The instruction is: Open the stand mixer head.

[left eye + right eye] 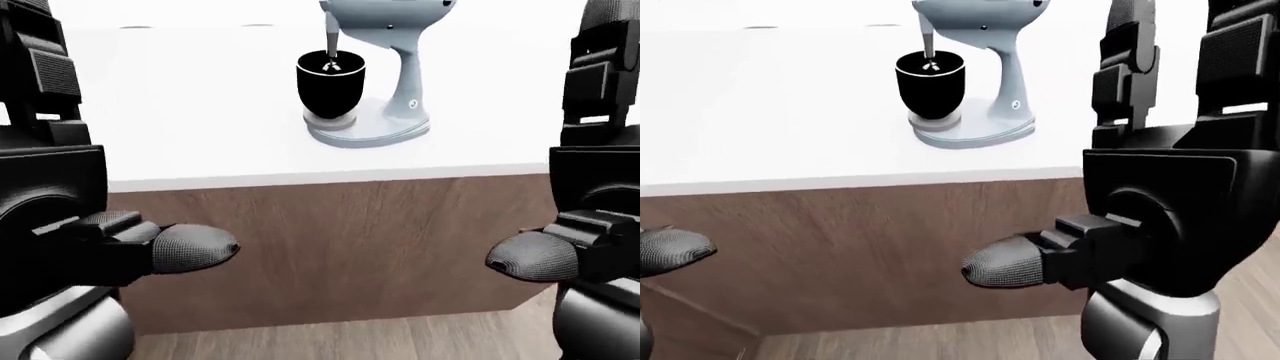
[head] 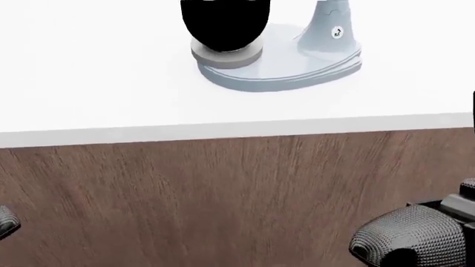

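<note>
Left hand [image 1: 150,251]: nearest the camera, at about 8 o'clock in the left-eye view, level with the wood panel and below the countertop edge. One knobbly rounded fingertip [image 1: 195,246] points toward the view's centre. It holds nothing. How far its fingers are spread I cannot tell, since the dark forearm housing hides the others.

Right hand [image 1: 1040,259]: also close, at about 5 o'clock in the right-eye view, below the countertop edge. One textured fingertip [image 1: 998,264] juts toward the view's left. It grips nothing and touches nothing. Whether the hand is spread or curled cannot be told.

Cabinet face [image 2: 223,194]: brown wood grain, filling the lower half of the head view beyond both hands. A strip of wooden floor [image 1: 330,341] shows beneath it at 6 o'clock in the left-eye view.

Countertop [image 2: 89,83]: white and flat, its edge running across the head view just above the middle.

Stand mixer [image 1: 395,82]: pale blue-grey, on the countertop at about 12 o'clock in the left-eye view, well apart from both hands.

Mixer head [image 1: 385,13]: lowered over the bowl, partly cut off by the view's top edge.

Bowl [image 1: 330,84]: black, seated on the mixer's base, at the column's 9 o'clock, with the beater shaft [image 1: 331,41] reaching down into it.
</note>
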{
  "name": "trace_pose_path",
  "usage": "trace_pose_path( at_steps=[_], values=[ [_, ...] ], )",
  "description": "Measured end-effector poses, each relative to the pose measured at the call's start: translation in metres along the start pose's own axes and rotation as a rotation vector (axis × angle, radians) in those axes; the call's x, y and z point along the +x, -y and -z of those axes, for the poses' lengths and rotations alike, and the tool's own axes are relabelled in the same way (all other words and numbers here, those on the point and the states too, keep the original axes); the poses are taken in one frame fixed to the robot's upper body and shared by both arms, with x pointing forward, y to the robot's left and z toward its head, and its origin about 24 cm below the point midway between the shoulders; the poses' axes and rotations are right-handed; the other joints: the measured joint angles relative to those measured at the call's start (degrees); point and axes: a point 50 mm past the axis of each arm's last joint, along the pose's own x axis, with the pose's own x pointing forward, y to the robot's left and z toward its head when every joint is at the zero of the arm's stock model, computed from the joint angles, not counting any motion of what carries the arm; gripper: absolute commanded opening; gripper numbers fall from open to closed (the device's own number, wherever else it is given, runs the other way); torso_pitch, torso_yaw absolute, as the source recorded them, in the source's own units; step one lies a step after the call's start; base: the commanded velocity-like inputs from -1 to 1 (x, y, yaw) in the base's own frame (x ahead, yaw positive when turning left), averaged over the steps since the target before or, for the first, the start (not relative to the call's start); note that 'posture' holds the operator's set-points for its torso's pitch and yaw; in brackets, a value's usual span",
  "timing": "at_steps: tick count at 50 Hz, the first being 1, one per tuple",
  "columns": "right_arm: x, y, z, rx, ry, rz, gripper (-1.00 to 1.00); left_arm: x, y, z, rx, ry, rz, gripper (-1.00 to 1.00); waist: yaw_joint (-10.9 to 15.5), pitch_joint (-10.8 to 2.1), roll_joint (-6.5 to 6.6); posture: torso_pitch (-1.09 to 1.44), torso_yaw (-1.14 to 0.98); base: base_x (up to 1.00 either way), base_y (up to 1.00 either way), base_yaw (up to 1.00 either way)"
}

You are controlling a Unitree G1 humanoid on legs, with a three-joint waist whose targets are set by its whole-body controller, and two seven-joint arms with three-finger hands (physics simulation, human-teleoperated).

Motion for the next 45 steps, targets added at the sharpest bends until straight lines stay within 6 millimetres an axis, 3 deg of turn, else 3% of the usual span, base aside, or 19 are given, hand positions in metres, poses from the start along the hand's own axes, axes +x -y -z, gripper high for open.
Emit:
trace_pose_path(
  at_steps=[2, 4, 7, 10, 13, 14, 16, 18, 20, 23, 24, 26, 28, 30, 32, 35, 38, 40, 45],
  values=[
    [-0.001, 0.004, 0.007, -0.002, -0.045, 0.024, 1.00, -0.003, 0.000, 0.009, -0.014, -0.058, -0.007, 0.98, -0.9, 1.72, 1.69, 0.00, 0.00, 0.87, 0.00, 0.00],
    [-0.002, 0.007, 0.011, -0.007, -0.072, 0.038, 1.00, -0.002, 0.000, 0.013, -0.009, -0.090, -0.002, 0.98, -1.2, 2.36, 1.50, 0.00, 0.00, 0.59, 0.00, 0.00],
    [-0.001, 0.002, 0.003, -0.002, -0.024, 0.015, 1.00, 0.000, 0.001, 0.005, -0.002, -0.036, 0.006, 0.98, -1.6, -0.43, 1.32, 0.00, 0.00, 0.00, 0.00, 0.00],
    [-0.001, 0.001, -0.001, 0.006, 0.005, 0.004, 1.00, -0.001, 0.001, 0.002, -0.004, -0.012, 0.006, 0.98, -2.1, -0.98, 3.09, 0.00, 0.00, 0.08, 0.00, 0.00],
    [-0.003, 0.003, 0.011, 0.018, -0.075, 0.011, 1.00, -0.002, -0.003, 0.012, 0.006, -0.076, -0.023, 0.98, -1.0, 1.90, 1.84, 0.00, 0.00, 1.00, 0.00, 0.00],
    [-0.003, 0.002, 0.011, 0.017, -0.081, 0.002, 1.00, -0.002, -0.004, 0.012, 0.011, -0.076, -0.028, 0.98, -0.8, 1.78, 2.06, 0.00, 0.00, 0.73, 0.00, 0.00],
    [-0.002, 0.000, 0.007, 0.014, -0.054, -0.011, 1.00, -0.001, -0.003, 0.007, 0.013, -0.048, -0.021, 0.98, -0.7, 0.23, 2.45, 0.00, 0.00, 0.00, 0.00, 0.00],
    [-0.001, -0.002, 0.001, 0.015, -0.010, -0.020, 1.00, 0.000, -0.001, 0.000, 0.008, -0.003, -0.004, 0.98, -0.3, -0.76, 1.80, 0.00, 0.00, 0.00, 0.00, 0.00],
    [-0.001, -0.001, 0.001, 0.014, -0.005, -0.013, 1.00, 0.000, 0.000, 0.001, 0.002, -0.004, -0.001, 0.98, -0.2, -0.58, 0.12, 0.00, 0.00, 0.11, 0.00, 0.00],
    [-0.002, 0.007, 0.011, 0.004, -0.073, 0.031, 1.00, -0.003, -0.001, 0.016, -0.011, -0.101, -0.010, 0.98, -1.4, 2.06, 1.72, 0.00, 0.00, 0.79, 0.00, 0.00],
    [-0.002, 0.007, 0.011, -0.001, -0.074, 0.037, 1.00, -0.003, 0.000, 0.016, -0.008, -0.105, -0.005, 0.98, -1.6, 1.83, 1.53, 0.00, 0.00, 0.00, 0.00, 0.00],
    [-0.002, 0.003, 0.005, 0.002, -0.033, 0.018, 1.00, -0.002, 0.001, 0.007, -0.001, -0.053, 0.005, 0.98, -1.8, 0.01, 1.28, 0.00, 0.00, 0.00, 0.00, 0.00],
    [0.000, 0.000, 0.000, 0.008, 0.000, -0.003, 1.00, 0.000, 0.001, 0.002, 0.000, -0.014, 0.007, 0.98, -1.7, -0.92, 2.59, 0.00, 0.00, 0.00, 0.00, 0.00],
    [-0.002, 0.000, 0.002, 0.023, -0.013, -0.001, 1.00, -0.002, -0.001, 0.003, 0.002, -0.023, -0.004, 0.98, -1.0, -0.65, 2.16, 0.00, 0.00, 0.51, 0.00, 0.00],
    [-0.002, 0.002, 0.010, 0.024, -0.064, 0.003, 1.00, -0.002, -0.004, 0.011, 0.009, -0.070, -0.023, 0.98, -0.4, 1.44, 2.28, 0.00, 0.00, 0.74, 0.00, 0.00],
    [-0.002, 0.000, 0.003, 0.017, -0.028, -0.007, 1.00, -0.001, -0.002, 0.005, 0.013, -0.037, -0.013, 0.98, -0.5, -0.37, 2.82, 0.00, 0.00, 0.00, 0.00, 0.00],
    [0.000, 0.000, -0.001, 0.016, 0.008, -0.004, 1.00, 0.000, 0.000, 0.000, 0.004, -0.002, 0.004, 0.98, -0.4, -0.60, 0.44, 0.00, 0.00, 0.00, 0.00, 0.00],
    [-0.001, 0.003, 0.002, 0.017, -0.012, 0.015, 1.00, -0.002, 0.000, 0.006, -0.009, -0.037, -0.004, 0.98, -0.3, 0.19, 0.80, 0.00, 0.00, 0.00, 0.00, 0.00],
    [0.000, 0.005, 0.007, 0.010, -0.043, 0.029, 1.00, -0.001, 0.000, 0.012, 0.008, -0.072, -0.003, 0.98, -0.7, -0.93, 1.60, 0.00, 0.00, 0.00, 0.00, 0.00]
  ],
)
